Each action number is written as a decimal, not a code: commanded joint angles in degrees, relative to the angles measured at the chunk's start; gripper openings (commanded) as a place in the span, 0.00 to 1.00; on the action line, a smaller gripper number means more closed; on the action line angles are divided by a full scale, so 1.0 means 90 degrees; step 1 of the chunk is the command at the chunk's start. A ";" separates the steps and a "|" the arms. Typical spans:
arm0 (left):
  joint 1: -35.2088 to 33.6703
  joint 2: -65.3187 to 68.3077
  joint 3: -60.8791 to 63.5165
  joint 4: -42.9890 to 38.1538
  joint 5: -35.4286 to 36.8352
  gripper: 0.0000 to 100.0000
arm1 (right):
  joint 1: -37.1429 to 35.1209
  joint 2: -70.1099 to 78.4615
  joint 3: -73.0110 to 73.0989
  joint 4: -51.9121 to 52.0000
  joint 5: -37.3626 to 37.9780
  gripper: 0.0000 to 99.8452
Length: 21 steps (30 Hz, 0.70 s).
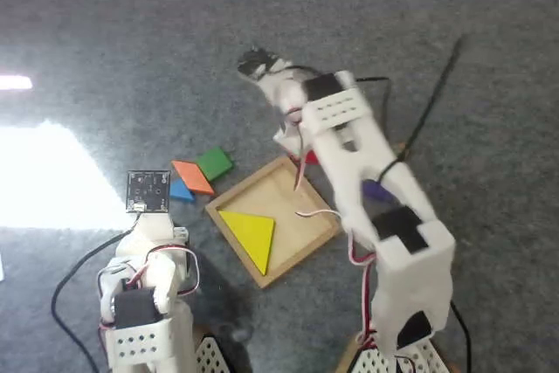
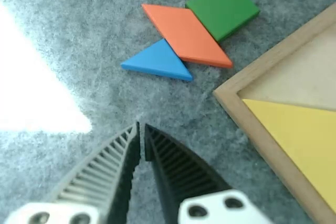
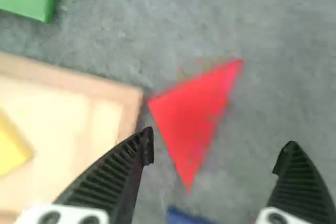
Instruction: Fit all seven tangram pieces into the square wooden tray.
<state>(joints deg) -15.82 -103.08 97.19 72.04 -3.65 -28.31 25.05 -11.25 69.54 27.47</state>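
Risk: right gripper [image 3: 218, 139], spread wide and empty over flat red triangle piece [image 3: 195, 113] just beside a corner of square wooden tray [image 3: 130, 109], could snag its rim descending (left gripper [image 2: 142, 128] pinched together, empty).

1. The tray [image 1: 232, 245] sits mid-desk [image 1: 105, 58], turned corner-on to the arms.
2. One big triangle [image 1: 251, 235] lies inside it, long side along the near-left rim.
3. Left of the tray there's a cluster on the desk: the parallelogram [image 1: 193, 176] in the middle, the square piece [image 1: 214, 163] touching its far end and the small triangle [image 1: 181, 189] touching its near side.
4. A loose triangle [image 3: 197, 119] lies just beside the tray's far corner, outside the rim.
5. One more piece [image 1: 376, 188] lies right of the tray, partly under an arm.
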 commanded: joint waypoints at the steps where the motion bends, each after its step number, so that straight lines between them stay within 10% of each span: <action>1: -0.0049 -0.0117 -0.0083 0.0020 0.0010 0.01 | 0.0044 0.0376 -0.0166 -0.0591 -0.0332 0.36; 21: -0.0049 -0.0117 -0.0083 0.0020 0.0010 0.01 | -0.0454 0.0679 -0.0166 -0.0718 -0.1915 0.44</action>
<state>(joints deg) -15.82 -103.08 97.19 72.04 -3.65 -31.38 31.56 -11.25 64.00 12.00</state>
